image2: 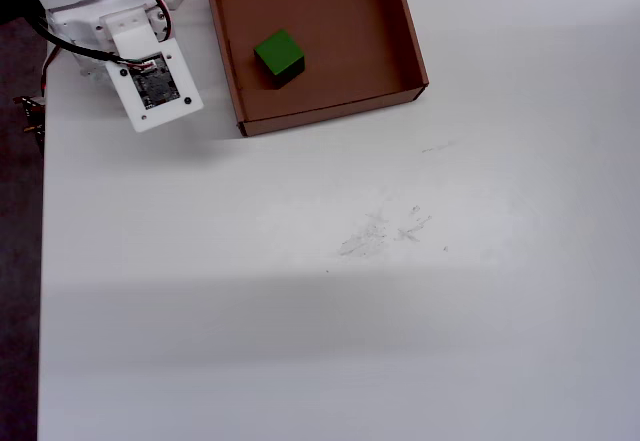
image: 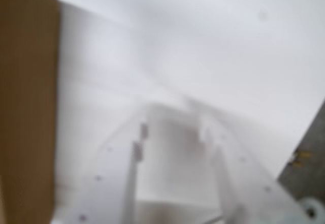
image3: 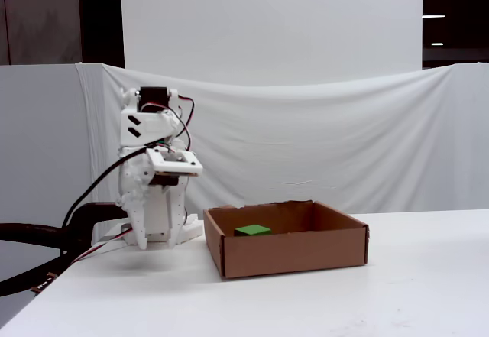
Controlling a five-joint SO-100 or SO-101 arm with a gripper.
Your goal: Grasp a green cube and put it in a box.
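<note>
The green cube (image2: 279,56) rests flat on the floor of the brown cardboard box (image2: 330,116), in its left half in the overhead view. In the fixed view only the cube's top (image3: 253,230) shows above the box's front wall (image3: 294,257). The white arm (image2: 150,81) is folded up left of the box, apart from it, and its camera plate hides the jaws from above. In the blurred wrist view my gripper (image: 173,130) is open, with its two white fingertips apart and nothing green between them. A box wall (image: 28,107) fills that view's left edge.
The white table's left edge (image2: 42,261) runs close beside the arm's base, with dark floor beyond. Black cables (image3: 46,238) trail off to the left in the fixed view. Faint scuff marks (image2: 380,231) lie mid-table. A white cloth backdrop (image3: 306,138) hangs behind.
</note>
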